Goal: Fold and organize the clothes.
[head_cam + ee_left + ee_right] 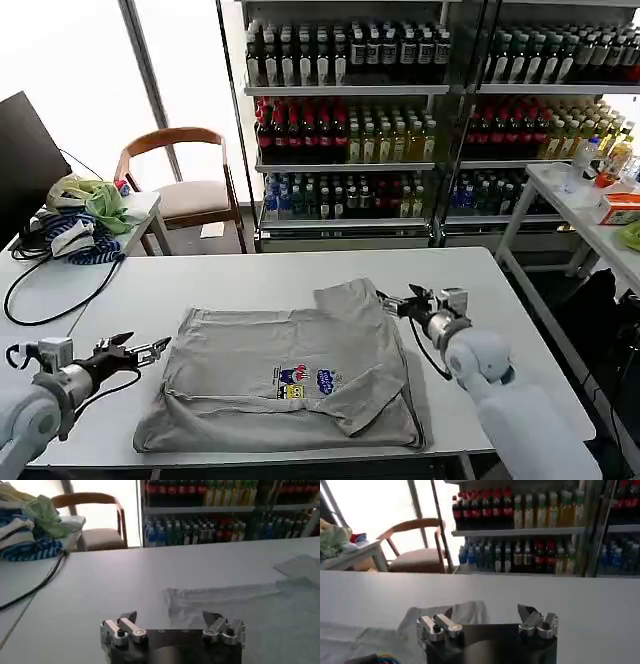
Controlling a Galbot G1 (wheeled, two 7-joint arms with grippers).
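A light grey short-sleeved shirt (250,360) lies partly folded on the white table (250,275), its small multicoloured chest print (305,382) facing up and one sleeve (352,300) pointing toward the far right. My left gripper (158,348) hovers open just off the shirt's left edge, nothing between its fingers; in the left wrist view, the left gripper (170,617) faces the shirt (240,605). My right gripper (388,301) stands open beside the sleeve at the shirt's far right corner. In the right wrist view the right gripper (485,612) is empty, with the sleeve (420,622) just ahead.
A small side table (145,205) at the far left carries a green-yellow cloth bundle (95,200) and a striped blue cloth (70,240); a black cable (45,300) trails onto the main table. A wooden chair (185,190), bottle shelves (345,110) and another table (585,215) stand behind.
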